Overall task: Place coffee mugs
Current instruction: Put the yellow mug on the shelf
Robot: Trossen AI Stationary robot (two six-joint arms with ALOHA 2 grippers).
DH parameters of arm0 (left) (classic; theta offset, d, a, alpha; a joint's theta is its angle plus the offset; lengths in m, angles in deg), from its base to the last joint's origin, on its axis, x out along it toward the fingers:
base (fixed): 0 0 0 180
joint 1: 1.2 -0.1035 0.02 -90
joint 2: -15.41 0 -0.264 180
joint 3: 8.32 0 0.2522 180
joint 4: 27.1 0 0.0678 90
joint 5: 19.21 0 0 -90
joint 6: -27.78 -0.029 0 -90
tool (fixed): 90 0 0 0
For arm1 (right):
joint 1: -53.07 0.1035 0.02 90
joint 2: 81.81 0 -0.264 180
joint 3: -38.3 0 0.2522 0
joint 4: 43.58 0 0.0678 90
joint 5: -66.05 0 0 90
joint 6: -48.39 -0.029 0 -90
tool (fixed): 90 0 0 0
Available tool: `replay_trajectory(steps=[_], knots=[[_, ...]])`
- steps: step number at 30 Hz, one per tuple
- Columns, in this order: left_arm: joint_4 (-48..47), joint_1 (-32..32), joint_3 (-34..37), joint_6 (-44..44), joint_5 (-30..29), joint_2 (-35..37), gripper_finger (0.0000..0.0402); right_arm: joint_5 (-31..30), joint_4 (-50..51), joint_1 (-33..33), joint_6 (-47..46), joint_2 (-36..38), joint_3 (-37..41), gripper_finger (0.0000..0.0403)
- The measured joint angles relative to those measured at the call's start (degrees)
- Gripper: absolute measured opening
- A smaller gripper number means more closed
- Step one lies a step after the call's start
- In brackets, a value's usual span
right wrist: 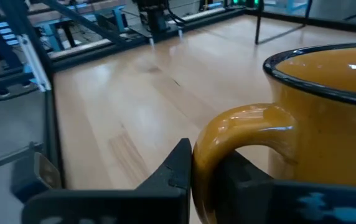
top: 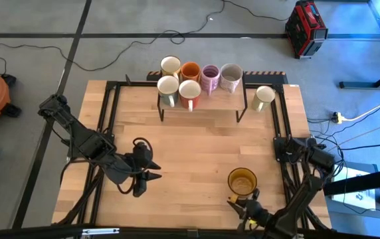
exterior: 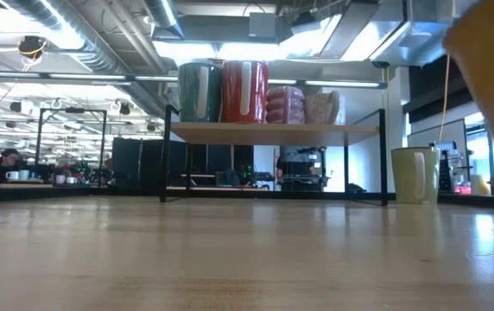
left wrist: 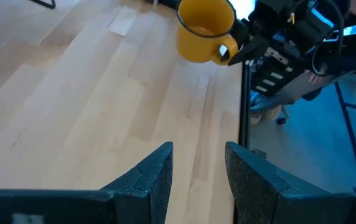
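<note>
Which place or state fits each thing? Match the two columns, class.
Things:
1. amber-yellow handled mug
2. orange glazed mug
3. cream mug standing alone
4. left pincer

Places or states:
A. on the table beside the rack's right end
B. open, empty, over bare wood
C. handle clamped in the right pincer
D. on the black-framed shelf

Pairs: 1-C, 2-D, 3-A, 4-B

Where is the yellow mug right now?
In the high view the amber-yellow mug sits near the table's front right corner, its handle pinched by the right gripper, far from the mugs on the rack.
</note>
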Motion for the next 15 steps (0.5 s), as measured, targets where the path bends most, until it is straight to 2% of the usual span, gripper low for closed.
replay_trajectory(steps=[7, 15], knots=[[3.41, 0.00, 0.00, -2.35, 0.96, 0.00, 0.0141, 0.13, 0.08, -1.29, 6.64, 5.68, 0.00, 0.0018], [4.50, -0.85, -0.02, -7.72, 3.98, 2.87, 0.0141, 1.92, 0.11, -6.89, 13.44, 11.48, 0.00, 0.0018]])
